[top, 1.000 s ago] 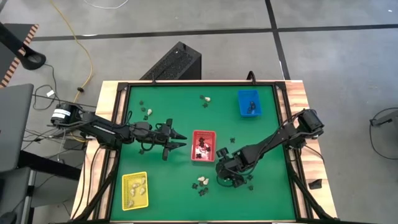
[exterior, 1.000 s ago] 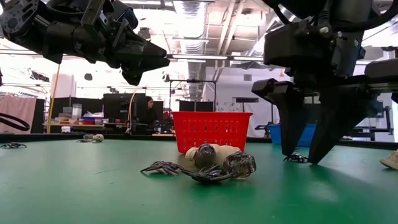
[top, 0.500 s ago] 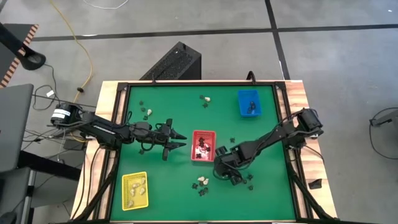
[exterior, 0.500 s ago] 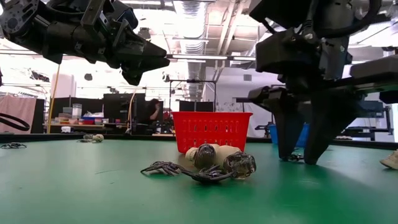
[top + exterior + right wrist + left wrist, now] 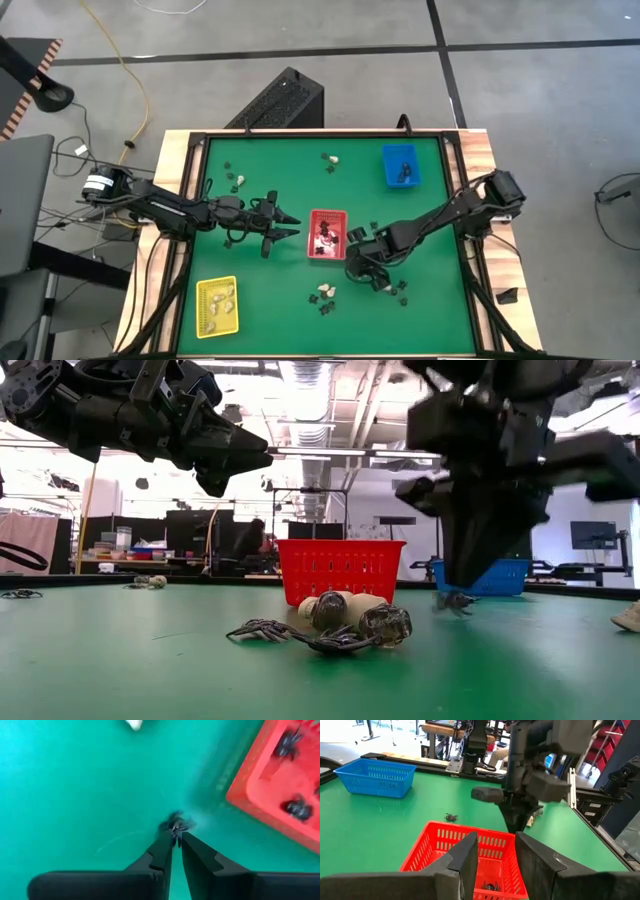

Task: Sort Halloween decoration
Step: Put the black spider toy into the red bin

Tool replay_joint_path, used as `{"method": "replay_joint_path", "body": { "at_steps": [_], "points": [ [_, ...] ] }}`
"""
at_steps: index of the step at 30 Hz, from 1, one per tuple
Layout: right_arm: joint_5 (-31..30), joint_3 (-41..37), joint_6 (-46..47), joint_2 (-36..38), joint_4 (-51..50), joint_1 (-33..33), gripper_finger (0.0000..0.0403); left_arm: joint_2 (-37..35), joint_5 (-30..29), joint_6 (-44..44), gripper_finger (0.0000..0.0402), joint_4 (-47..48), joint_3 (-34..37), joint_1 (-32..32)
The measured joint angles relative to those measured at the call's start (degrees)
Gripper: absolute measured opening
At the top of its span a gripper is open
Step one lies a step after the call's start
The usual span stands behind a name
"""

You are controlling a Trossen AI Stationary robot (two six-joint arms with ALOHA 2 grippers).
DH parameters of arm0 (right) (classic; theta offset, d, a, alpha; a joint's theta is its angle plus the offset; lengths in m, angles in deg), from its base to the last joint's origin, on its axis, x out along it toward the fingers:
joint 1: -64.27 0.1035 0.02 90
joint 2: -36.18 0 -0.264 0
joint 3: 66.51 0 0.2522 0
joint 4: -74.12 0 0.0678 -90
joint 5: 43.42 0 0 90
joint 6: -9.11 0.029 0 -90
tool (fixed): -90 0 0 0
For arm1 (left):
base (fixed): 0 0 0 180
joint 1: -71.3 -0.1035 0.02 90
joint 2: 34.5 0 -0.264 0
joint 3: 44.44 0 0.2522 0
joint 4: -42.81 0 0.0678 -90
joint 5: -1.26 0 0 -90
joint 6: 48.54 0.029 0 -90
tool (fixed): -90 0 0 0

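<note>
Grey tiled floor (image 5: 300, 40) carries a yellow cable (image 5: 135, 75); ceiling lights (image 5: 310, 375) glow above desks.

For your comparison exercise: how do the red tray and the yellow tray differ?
The red tray sits mid-table between the arms; the yellow tray sits near the table's front left corner. The red tray holds black pieces; the yellow tray holds cream pieces. Both are small rectangular trays on the green mat.
</note>
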Motion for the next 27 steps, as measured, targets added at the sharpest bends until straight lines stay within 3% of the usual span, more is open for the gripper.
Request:
{"method": "replay_joint_path", "body": {
  "at_steps": [10, 19, 27],
  "points": [
    [0.24, 0.10, 2.42, 5.96, 1.98, -0.32, 0.0070, 0.00, 0.00, -0.01, 0.0119, 0.01, 0.00, 0.00],
    [-2.06, 0.11, 5.92, 1.67, 3.47, 1.48, 0.0109, 0.00, 0.03, -0.02, 0.0119, 0.06, 0.00, 0.00],
    [-10.36, 0.04, 14.20, 10.32, -12.79, -1.35, 0.0145, 0.00, 0.02, -0.02, 0.0119, 0.50, 0.00, 0.00]
  ]
}}
